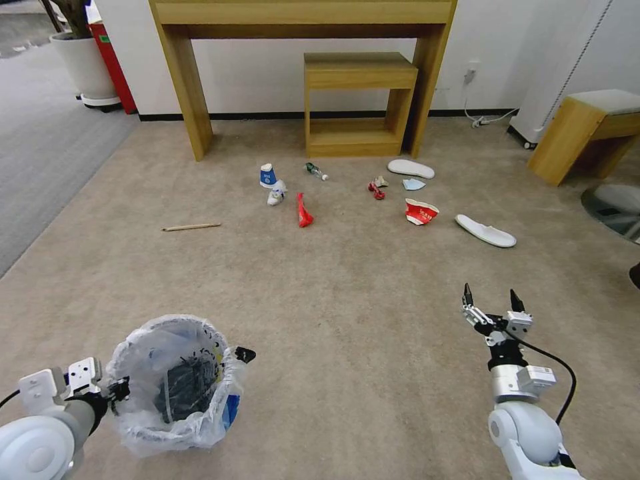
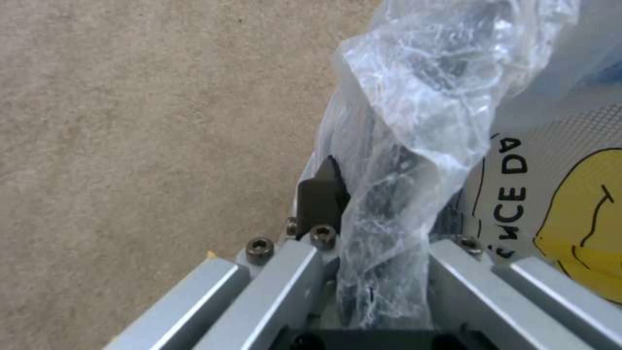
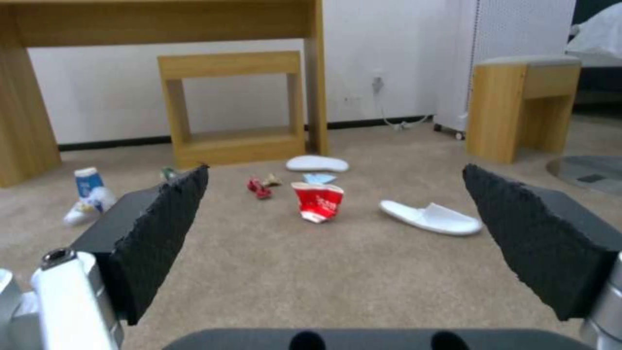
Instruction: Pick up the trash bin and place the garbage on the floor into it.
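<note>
At the lower left of the head view the trash bin (image 1: 175,387) is held by the left gripper (image 1: 120,389), clamped on its rim and slippery plastic liner (image 2: 415,146); it could slip. The right gripper (image 1: 491,301) is spread wide, with the garbage (image 1: 421,211) well ahead on the floor (image 1: 360,300).

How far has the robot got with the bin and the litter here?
Done: the left gripper has the bin by its bagged rim. In hand: nothing yet; the right gripper is open and empty above the carpet. Left: every piece visible, including the cup, red wrapper, bowl, mask and both slippers, lies on the floor.
</note>
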You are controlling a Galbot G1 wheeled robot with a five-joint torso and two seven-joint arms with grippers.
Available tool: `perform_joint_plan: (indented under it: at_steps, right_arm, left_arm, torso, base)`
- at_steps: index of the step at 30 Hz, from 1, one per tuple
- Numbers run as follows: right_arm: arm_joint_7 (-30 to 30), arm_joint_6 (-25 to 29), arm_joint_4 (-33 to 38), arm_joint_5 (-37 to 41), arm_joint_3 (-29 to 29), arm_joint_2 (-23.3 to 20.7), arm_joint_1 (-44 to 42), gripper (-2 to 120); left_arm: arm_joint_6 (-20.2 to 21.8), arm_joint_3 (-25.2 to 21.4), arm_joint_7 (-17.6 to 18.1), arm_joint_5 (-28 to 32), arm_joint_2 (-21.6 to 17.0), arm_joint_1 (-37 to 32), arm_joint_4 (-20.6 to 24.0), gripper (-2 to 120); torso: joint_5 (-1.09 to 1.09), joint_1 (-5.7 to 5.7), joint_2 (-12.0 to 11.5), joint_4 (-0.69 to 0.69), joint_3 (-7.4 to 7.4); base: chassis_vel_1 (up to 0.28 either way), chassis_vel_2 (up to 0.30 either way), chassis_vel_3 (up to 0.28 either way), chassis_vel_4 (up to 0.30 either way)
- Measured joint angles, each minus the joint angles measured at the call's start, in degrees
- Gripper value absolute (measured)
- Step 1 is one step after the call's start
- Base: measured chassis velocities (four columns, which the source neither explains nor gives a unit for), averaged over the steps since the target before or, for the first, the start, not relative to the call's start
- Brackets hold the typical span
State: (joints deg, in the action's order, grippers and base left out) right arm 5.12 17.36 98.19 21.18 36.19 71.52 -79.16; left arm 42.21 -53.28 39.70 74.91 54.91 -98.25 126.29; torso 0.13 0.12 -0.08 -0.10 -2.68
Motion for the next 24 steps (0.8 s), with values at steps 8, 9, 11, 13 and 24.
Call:
perform_joint_plan:
  at_steps: [8,9,11,13,24]
  right_arm:
    - [-0.03,1.04,-1.03,-0.42,0.11,-0.16,0.14,100]
    - [-0.1,1.28,-1.25,-0.6,0.07,-0.07,0.07,100]
    - [-0.15,1.38,-1.39,-0.7,0.04,-0.03,0.04,100]
    - [-0.25,1.8,-1.85,-1.28,-0.06,0.13,-0.03,100]
    - [-0.46,2.4,-2.44,-2.54,-0.22,0.41,-0.41,100]
  left_arm:
    - [-0.06,-2.31,3.09,6.67,-4.67,-0.2,-1.24,0]
    - [-0.06,-2.58,3.29,7.37,-5.98,-0.3,-1.8,0]
    - [-0.06,-2.7,3.57,7.81,-6.7,-0.36,-2.01,0]
    - [-0.09,-2.82,3.95,9.07,-9.06,-0.86,-2.5,0]
    - [-0.09,-1.94,5.24,13.02,-14.11,0.05,-5.16,0]
  torso:
    - [-0.01,0.0,0.0,0.0,0.0]
    - [-0.03,0.0,0.0,0.01,0.0]
    - [-0.03,0.0,0.0,0.01,0.0]
    - [0.01,0.0,0.0,0.0,0.0]
    - [-0.02,0.0,0.0,0.0,0.0]
  base:
    - [0.0,0.0,0.0,0.0]
    - [0.0,0.0,0.0,0.0]
    - [0.0,0.0,0.0,0.0]
    - [0.0,0.0,0.0,0.0]
    - [0.0,0.0,0.0,0.0]
